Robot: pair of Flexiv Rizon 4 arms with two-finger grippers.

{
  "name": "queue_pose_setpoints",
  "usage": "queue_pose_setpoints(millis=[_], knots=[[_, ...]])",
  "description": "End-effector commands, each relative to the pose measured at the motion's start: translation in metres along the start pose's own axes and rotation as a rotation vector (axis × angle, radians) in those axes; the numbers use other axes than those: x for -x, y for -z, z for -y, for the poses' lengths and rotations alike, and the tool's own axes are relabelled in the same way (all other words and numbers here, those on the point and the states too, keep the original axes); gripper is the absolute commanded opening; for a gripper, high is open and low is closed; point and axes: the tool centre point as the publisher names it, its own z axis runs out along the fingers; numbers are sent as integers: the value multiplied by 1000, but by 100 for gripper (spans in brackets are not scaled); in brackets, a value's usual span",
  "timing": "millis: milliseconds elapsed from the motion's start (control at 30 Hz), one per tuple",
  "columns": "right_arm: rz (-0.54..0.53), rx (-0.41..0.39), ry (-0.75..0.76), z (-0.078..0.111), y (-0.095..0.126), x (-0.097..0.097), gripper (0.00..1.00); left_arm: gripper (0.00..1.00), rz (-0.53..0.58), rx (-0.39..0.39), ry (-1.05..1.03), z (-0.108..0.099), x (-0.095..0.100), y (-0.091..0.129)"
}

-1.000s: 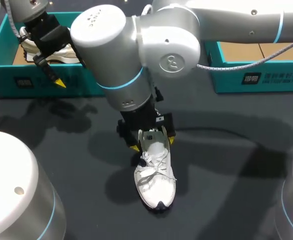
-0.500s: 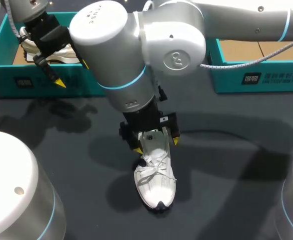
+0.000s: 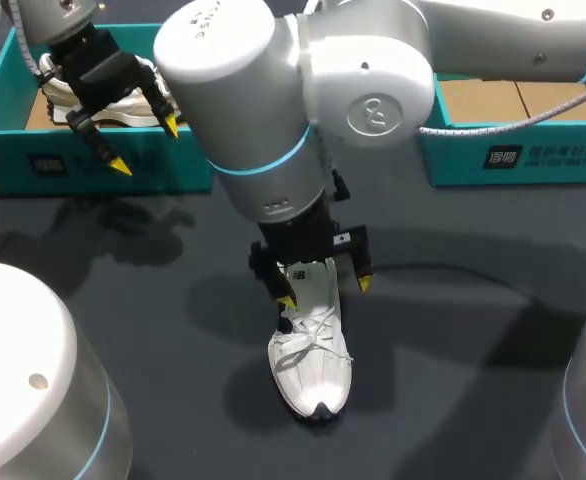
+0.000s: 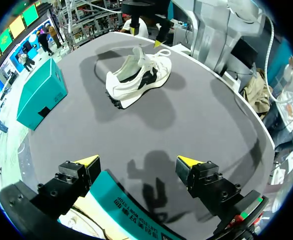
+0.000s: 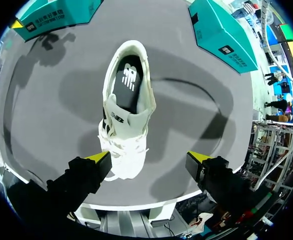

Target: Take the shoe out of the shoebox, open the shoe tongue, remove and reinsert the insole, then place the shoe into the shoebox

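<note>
- One white sneaker (image 3: 311, 365) is the task's thing. It stands upright on its sole on the dark table (image 3: 473, 330), out of both boxes and about midway between them.
- Its long axis runs from front to back in the head view, with the toe toward the robot's side and the heel toward the boxes.
- The right wrist view looks down into the sneaker (image 5: 125, 115). A dark insole (image 5: 129, 82) lies flat inside, and the tongue (image 5: 120, 120) sits just above the laces.
- The right gripper (image 3: 325, 292) hangs over the tongue and laces, with one yellow tip on each side of the shoe. Its fingers are spread wide and grasp nothing, and I see no contact with the shoe.
- From its own camera, the right gripper (image 5: 149, 157) has the laced forefoot beneath its fingers, nearer one tip, and the shoe's opening lies ahead.
- My judgement is that the right arm is much the nearer. It is lined up across the shoe's width, so a straight descent would bring it to the tongue or insole.
- The left gripper (image 3: 145, 145) is well away over the left teal shoebox (image 3: 3, 110), also released and empty. A second sneaker (image 3: 123, 108) lies in that box.
- From the left wrist, the left gripper (image 4: 136, 161) sees the sneaker (image 4: 136, 77) far ahead across the table.
- The right teal shoebox (image 3: 513, 155) stands behind the right arm.
</note>
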Motion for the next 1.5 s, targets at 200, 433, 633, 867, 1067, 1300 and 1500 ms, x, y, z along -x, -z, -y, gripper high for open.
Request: queue_pose_setpoints(millis=[200,433,633,867,1067,1300,1500], knots=[[-18,36,2,8,9,-5,62,100,0,2,-1,0,0,0],[-40,41,7,5,8,-18,44,100,0,2,-1,0,0,0],[-56,38,7,3,2,-28,40,100,0,2,-1,0,0,0],[-104,50,38,-12,-10,-40,38,100,0,2,-1,0,0,0],[-126,53,48,-28,-26,-44,32,100,0,2,-1,0,0,0],[-124,54,34,-46,-44,-40,27,100,0,2,-1,0,0,0],[-121,69,33,-49,-43,-38,27,100,0,2,-1,0,0,0]])
